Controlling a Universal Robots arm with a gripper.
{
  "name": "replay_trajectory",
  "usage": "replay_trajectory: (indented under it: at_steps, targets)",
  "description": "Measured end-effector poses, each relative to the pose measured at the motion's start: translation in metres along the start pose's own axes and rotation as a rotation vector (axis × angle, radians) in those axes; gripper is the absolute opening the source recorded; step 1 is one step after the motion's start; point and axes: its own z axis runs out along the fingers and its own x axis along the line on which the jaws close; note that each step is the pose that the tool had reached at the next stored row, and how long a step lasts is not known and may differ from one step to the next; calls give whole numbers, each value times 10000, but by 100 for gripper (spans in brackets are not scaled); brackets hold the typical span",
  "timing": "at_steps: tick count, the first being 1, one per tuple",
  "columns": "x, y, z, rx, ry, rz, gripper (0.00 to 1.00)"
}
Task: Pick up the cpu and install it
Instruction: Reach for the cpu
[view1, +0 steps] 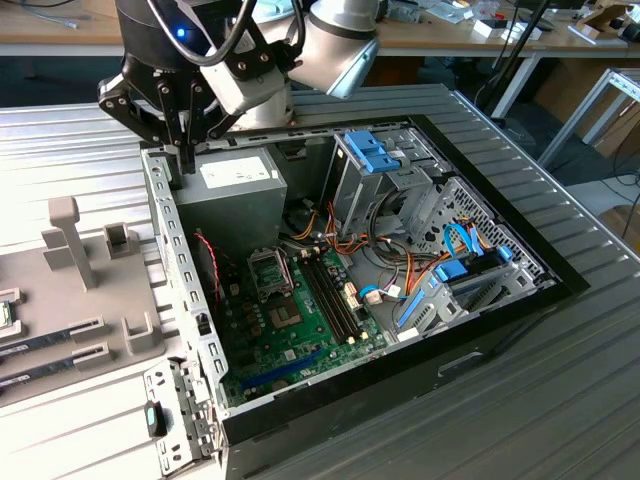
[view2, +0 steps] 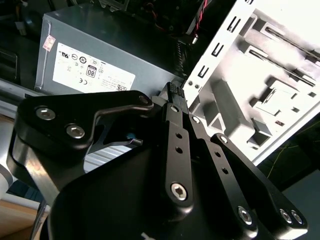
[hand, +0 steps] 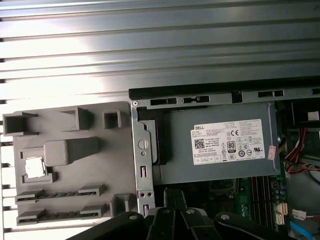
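Black link bars of the gripper (view2: 175, 97) crowd the second wrist view, its two fingers (view2: 177, 130) pressed together with nothing between them. In the exterior view the closed gripper hangs over the side wall of an open computer case (view1: 180, 270), just beside the grey power supply (view1: 225, 190). The cpu (hand: 34, 167), silvery with a thin green rim, lies flat in a recess of a grey holder tray (hand: 75, 165). That tray sits on the ribbed metal table (hand: 150, 50) alongside the case, and the cpu is well apart from the gripper. Inside the case the green motherboard (view1: 290, 335) lies flat, with its socket (view1: 268, 270) near the power supply.
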Motion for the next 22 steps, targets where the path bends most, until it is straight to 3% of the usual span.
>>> replay_trajectory:
  at_steps: [22]
  targets:
    - [66,-5,1,0,-1,1,11]
